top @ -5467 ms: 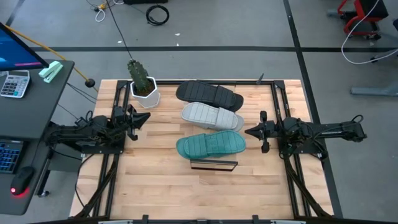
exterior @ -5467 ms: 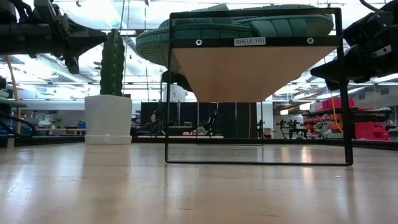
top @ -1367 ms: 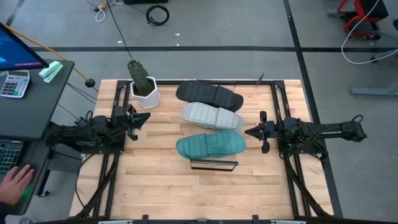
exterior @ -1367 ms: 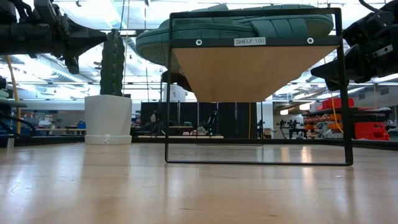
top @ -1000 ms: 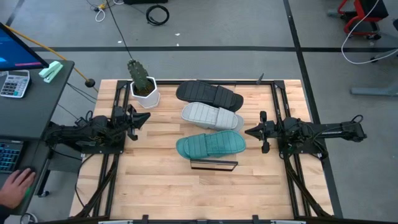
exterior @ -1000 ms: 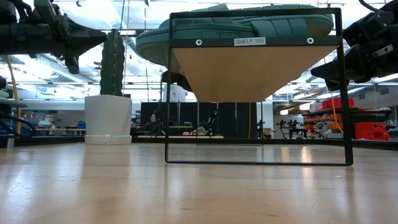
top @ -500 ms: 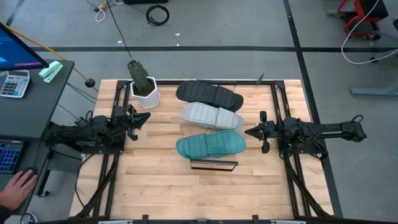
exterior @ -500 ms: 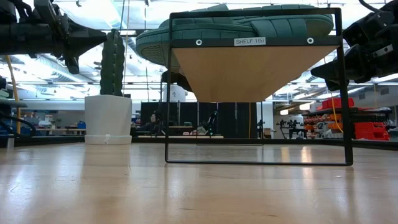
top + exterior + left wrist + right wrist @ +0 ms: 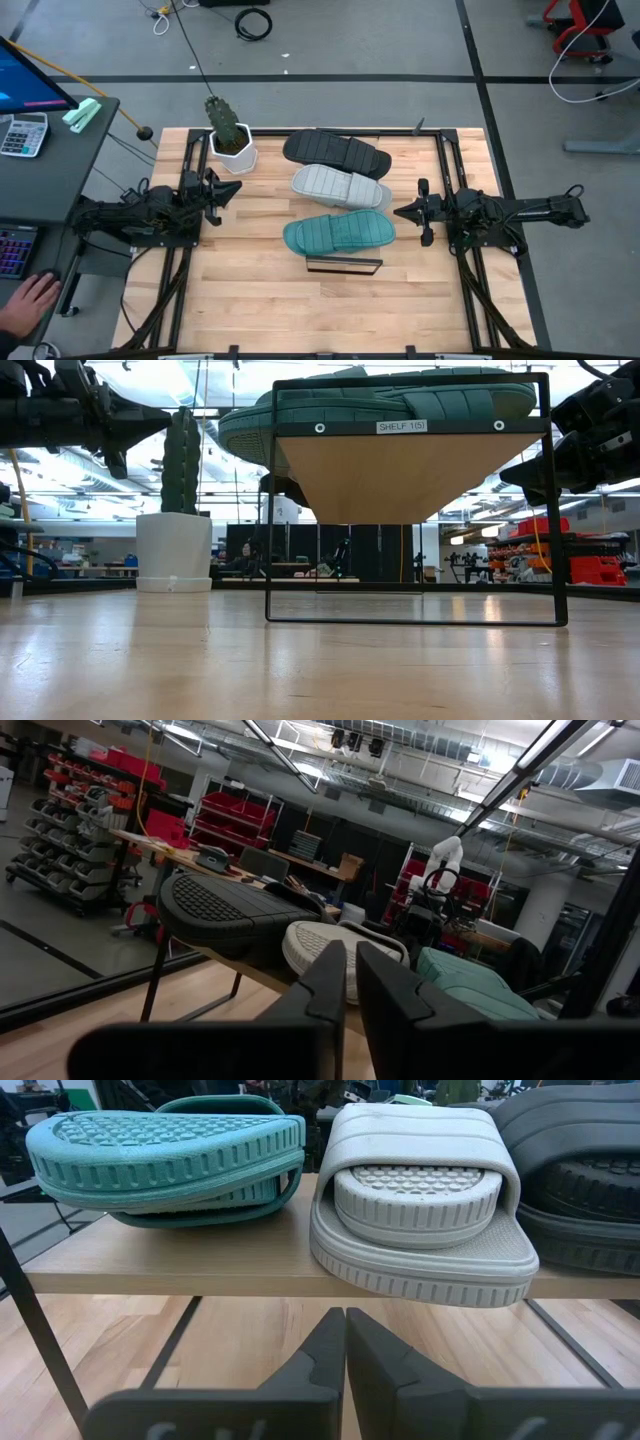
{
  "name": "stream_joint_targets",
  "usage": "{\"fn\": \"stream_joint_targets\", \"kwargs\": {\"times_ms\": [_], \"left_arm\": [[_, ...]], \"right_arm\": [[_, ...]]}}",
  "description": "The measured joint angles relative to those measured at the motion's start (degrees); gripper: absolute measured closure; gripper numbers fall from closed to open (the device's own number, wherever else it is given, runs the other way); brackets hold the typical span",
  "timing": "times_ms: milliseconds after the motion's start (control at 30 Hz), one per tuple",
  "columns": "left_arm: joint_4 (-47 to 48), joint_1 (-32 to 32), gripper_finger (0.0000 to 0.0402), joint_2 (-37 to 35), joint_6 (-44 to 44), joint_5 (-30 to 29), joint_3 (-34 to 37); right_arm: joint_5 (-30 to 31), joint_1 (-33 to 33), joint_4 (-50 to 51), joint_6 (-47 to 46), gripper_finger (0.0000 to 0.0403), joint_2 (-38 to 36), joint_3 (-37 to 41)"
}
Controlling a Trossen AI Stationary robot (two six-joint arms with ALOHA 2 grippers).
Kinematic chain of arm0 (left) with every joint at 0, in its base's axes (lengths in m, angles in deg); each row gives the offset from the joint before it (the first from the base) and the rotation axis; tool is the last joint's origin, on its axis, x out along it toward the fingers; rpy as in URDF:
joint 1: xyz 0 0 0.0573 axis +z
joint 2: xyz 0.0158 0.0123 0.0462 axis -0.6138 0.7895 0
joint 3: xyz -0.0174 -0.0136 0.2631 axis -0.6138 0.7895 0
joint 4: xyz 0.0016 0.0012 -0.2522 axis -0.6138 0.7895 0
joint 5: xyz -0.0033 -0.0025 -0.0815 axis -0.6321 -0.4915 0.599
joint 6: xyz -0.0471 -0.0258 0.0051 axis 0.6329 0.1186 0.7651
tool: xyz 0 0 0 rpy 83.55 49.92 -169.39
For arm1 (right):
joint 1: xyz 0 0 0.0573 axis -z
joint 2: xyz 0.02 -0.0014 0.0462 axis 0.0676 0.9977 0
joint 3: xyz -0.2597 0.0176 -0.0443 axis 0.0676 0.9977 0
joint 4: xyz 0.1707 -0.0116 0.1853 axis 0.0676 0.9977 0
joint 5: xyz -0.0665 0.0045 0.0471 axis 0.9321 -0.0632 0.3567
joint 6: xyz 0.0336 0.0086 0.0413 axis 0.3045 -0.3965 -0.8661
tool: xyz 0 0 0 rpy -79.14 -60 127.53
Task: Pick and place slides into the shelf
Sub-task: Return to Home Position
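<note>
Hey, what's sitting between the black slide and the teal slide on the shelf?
The light grey slide lies between the black slide and the teal slide on the shelf. The high view and right wrist view both show it.

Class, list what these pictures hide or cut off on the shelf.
Low view: the teal ribbed foam slide and the light-wood black-framed shelf hide the light grey foam slide.
Right wrist view: the black ribbed foam slide is cut off by the edge.
High view: the slides largely cover the shelf's board.
</note>
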Motion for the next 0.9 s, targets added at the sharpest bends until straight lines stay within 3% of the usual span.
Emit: {"fn": "stream_joint_targets", "kwargs": {"times_ms": [900], "left_arm": [[-0.01,-0.02,0.0363,0.00,-0.02,0.01,0.00]], "right_arm": [[0.00,0.01,-0.01,-0.02,0.0383,0.01,0.00]]}}
